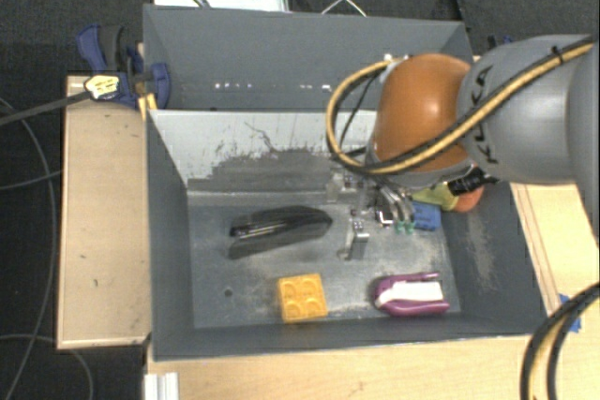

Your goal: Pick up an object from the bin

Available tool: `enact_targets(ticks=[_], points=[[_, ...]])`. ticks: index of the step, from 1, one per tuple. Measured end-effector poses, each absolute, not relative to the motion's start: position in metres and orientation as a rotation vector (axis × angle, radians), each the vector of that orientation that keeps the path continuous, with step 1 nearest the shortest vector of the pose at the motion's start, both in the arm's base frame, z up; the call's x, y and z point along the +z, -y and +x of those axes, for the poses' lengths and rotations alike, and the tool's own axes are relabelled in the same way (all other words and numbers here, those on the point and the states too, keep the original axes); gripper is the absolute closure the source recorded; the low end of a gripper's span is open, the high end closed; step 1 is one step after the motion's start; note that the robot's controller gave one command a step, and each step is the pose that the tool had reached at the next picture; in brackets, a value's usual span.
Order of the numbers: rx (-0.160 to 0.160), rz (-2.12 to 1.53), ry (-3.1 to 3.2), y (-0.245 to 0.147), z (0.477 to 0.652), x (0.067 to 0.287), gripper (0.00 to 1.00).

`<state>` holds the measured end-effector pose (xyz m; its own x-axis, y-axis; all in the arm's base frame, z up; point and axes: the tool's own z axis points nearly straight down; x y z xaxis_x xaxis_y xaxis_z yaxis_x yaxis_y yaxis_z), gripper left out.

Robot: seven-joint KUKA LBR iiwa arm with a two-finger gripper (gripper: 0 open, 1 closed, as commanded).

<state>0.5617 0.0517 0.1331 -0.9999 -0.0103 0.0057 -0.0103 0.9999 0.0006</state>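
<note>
Hovering gripper (357,244) over scuffed bin floor (234,290)

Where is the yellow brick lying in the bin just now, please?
The yellow brick lies low in the camera view, below the black stapler and left of the purple-and-white object.

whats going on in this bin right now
A robot arm reaches in from the right, and its gripper hangs low over the middle of the grey bin, just right of a black stapler. Whether it has hold of anything can't be told. A yellow block and a purple and white object lie towards the front, and a small blue piece sits beside the wrist.
</note>
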Motion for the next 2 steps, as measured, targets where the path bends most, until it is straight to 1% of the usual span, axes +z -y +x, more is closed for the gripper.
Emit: enact_targets(ticks=[1,2], points=[[-0.001,0.012,3.144,-0.051,0.564,0.138,0.0],[-0.003,0.059,3.139,-0.126,0.585,0.123,0.0]])
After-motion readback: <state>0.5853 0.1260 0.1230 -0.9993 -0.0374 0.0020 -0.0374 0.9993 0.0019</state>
